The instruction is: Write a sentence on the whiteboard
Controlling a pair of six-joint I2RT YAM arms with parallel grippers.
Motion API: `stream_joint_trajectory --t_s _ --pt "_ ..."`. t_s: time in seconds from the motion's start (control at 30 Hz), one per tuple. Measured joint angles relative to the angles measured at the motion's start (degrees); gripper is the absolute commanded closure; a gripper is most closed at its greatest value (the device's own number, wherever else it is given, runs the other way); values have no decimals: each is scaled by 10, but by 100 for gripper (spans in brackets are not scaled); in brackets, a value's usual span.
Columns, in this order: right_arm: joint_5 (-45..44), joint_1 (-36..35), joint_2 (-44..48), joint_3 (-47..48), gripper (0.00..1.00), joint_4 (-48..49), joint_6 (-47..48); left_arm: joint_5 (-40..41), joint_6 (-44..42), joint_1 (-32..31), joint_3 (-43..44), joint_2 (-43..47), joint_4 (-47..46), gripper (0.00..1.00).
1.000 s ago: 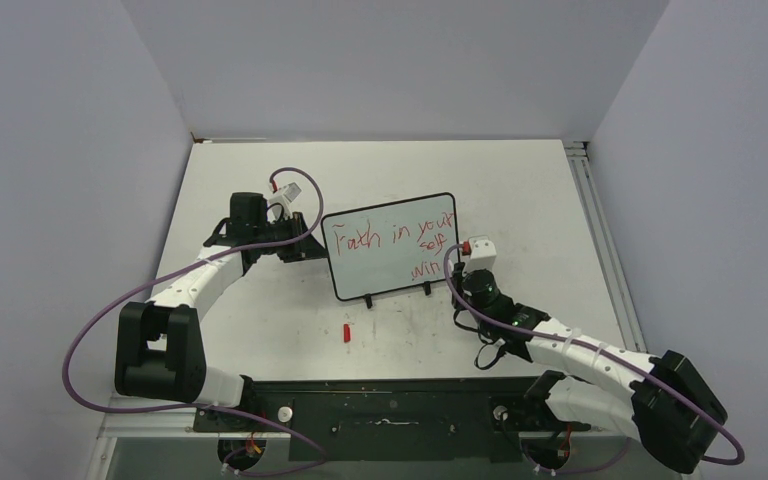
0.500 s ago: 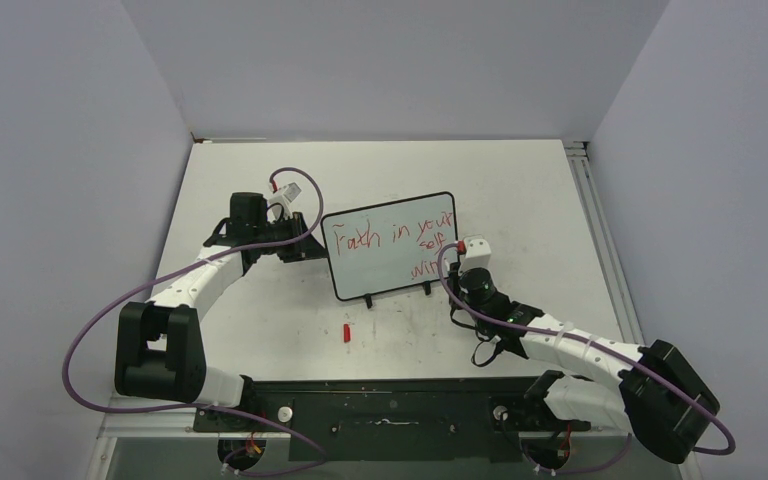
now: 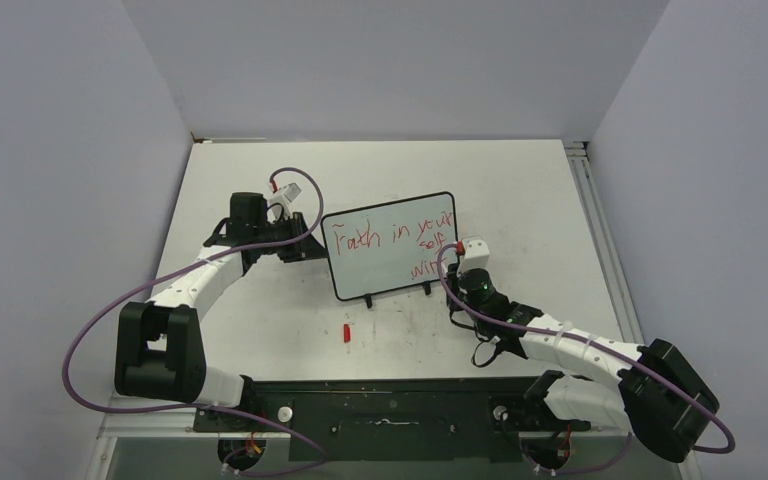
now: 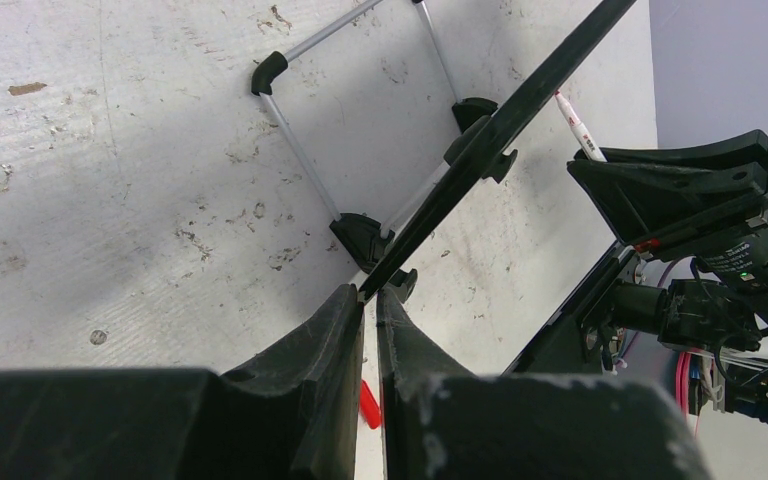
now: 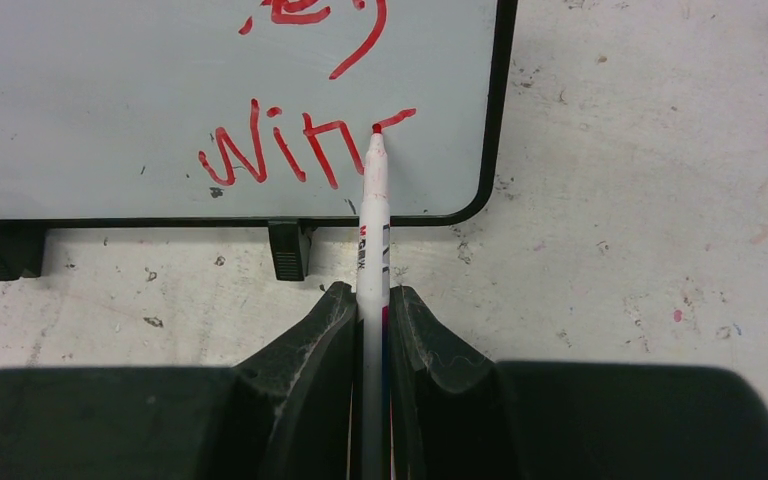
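Note:
The whiteboard [image 3: 380,265] stands on two black feet in the middle of the table, with the red sentence [image 3: 392,236] reading about "Faith in your self win". My left gripper [image 3: 312,247] is shut on the board's left edge; in the left wrist view the black frame [image 4: 480,150] runs edge-on out from between my jaws [image 4: 370,298]. My right gripper [image 3: 458,262] is shut on a white marker [image 5: 372,230]. Its red tip touches the board [image 5: 90,110] at the end of the word "win" [image 5: 280,150], near the lower right corner.
A small red marker cap [image 3: 347,332] lies on the tabletop in front of the board; it also shows between the left fingers [image 4: 368,403]. The board's wire stand [image 4: 300,160] rests on the scuffed table behind it. The table's near edge holds the black base rail [image 3: 390,410].
My right gripper has moved a little left and toward the board's lower right corner with the marker. The left arm and the board have not moved.

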State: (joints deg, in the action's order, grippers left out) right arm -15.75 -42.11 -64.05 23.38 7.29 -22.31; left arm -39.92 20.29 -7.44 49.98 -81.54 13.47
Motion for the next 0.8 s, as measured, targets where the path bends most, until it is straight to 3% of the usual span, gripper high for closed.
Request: stream_joint_trajectory --t_s 0.8 --pt "-18 -3 9 -8 95 -33 -40 0 0 0 0 0 0 91"
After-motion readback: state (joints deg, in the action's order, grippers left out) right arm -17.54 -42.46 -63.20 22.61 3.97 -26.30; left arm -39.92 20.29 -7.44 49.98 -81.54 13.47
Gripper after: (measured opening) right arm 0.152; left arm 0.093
